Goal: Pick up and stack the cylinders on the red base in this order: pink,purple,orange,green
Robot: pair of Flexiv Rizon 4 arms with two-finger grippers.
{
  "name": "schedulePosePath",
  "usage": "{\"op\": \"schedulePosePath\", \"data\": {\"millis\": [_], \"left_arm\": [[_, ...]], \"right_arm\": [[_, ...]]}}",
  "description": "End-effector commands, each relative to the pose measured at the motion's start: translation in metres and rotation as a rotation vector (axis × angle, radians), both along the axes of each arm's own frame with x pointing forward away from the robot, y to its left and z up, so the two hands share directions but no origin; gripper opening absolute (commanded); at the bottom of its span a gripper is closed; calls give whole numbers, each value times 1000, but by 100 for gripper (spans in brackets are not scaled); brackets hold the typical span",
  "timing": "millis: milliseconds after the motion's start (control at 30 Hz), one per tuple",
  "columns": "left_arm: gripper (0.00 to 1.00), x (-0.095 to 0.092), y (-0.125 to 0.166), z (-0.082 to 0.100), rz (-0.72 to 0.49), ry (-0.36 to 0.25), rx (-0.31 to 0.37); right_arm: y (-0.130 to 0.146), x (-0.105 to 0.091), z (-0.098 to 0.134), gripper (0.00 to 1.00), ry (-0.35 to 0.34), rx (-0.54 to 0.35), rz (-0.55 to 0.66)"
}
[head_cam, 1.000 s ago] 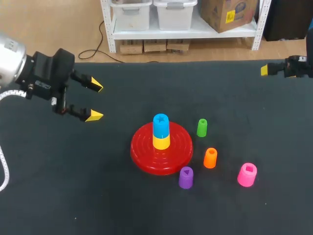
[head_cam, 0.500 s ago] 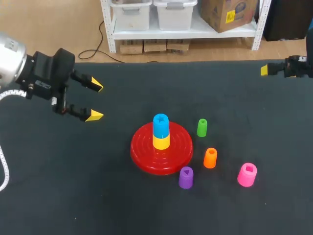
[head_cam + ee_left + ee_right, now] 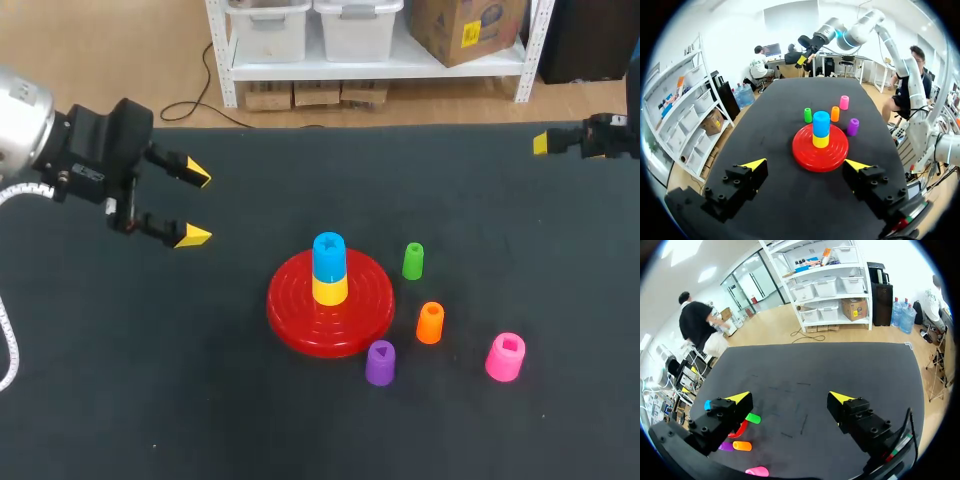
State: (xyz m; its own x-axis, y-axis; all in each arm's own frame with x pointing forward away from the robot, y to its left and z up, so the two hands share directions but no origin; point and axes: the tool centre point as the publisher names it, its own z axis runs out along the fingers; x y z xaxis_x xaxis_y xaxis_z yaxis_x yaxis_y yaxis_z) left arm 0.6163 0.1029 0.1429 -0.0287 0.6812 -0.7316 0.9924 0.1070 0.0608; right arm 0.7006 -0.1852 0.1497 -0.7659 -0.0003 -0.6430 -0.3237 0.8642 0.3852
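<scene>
The red base (image 3: 300, 318) (image 3: 805, 155) lies mid-table with a yellow cylinder (image 3: 330, 290) on it and a blue cylinder (image 3: 329, 255) (image 3: 821, 123) on top of that. To its right stand the green cylinder (image 3: 413, 261) (image 3: 808, 115), orange cylinder (image 3: 430, 322) (image 3: 835, 114), purple cylinder (image 3: 380, 362) (image 3: 853, 126) and pink cylinder (image 3: 506, 357) (image 3: 844, 102). My left gripper (image 3: 195, 206) (image 3: 805, 164) hangs open to the left of the base, empty. My right gripper (image 3: 545, 143) (image 3: 790, 397) is at the far right edge, open and empty. The green cylinder (image 3: 753, 418), orange cylinder (image 3: 742, 445) and pink cylinder (image 3: 757, 471) show beside its finger.
The black table (image 3: 250, 420) has bare surface in front of and to the left of the base.
</scene>
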Motion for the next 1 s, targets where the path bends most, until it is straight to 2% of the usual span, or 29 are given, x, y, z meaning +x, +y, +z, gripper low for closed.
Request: {"op": "schedulePosePath", "data": {"millis": [33, 533, 700, 800, 933, 1000], "left_arm": [[100, 1, 1, -1, -2, -1, -3], [100, 1, 1, -1, -2, -1, -3], [100, 1, 1, -1, -2, -1, -3], [100, 1, 1, -1, -2, -1, -3], [100, 1, 1, -1, -2, -1, -3], [100, 1, 1, -1, -2, -1, -3]], "right_arm": [[0, 0, 0, 100, 0, 0, 0], [0, 0, 0, 100, 0, 0, 0], [23, 0, 17, 100, -31, -82, 128], [32, -12, 23, 100, -54, -144, 221], [45, -45, 23, 100, -49, -242, 330], [46, -59, 20, 100, -42, -258, 371]]}}
